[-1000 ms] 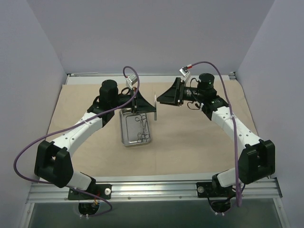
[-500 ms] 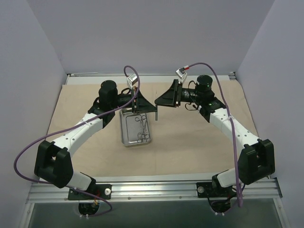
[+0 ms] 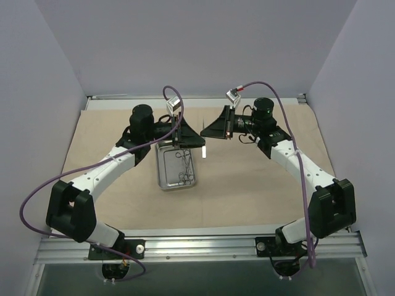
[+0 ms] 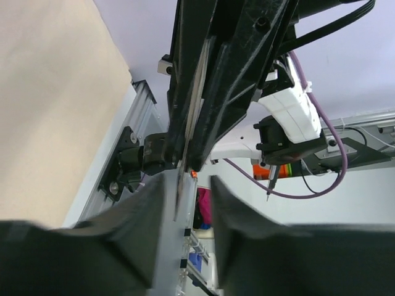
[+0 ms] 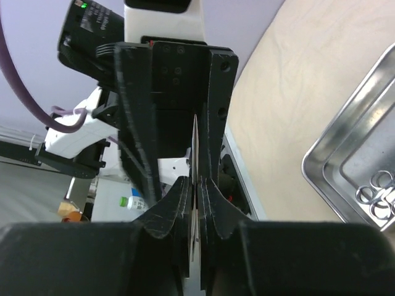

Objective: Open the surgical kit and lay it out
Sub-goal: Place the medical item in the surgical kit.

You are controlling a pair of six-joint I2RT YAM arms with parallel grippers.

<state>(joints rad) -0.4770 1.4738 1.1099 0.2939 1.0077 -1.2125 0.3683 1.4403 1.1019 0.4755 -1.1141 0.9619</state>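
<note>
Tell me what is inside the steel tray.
In the steel tray lie ring-handled instruments, at least two. The left claw overhangs its far end, hiding anything there.

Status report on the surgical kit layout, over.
Left gripper open. Right gripper shut on slender metal instrument. Instruments in steel tray, on spread cloth wrap. Nothing blocking.

Bright diffuse light, faint shadows on beige cloth wrap [image 3: 247, 179], sheen on shiny rectangular steel tray [image 5: 345, 132], wrist-view foregrounds blurred.
</note>
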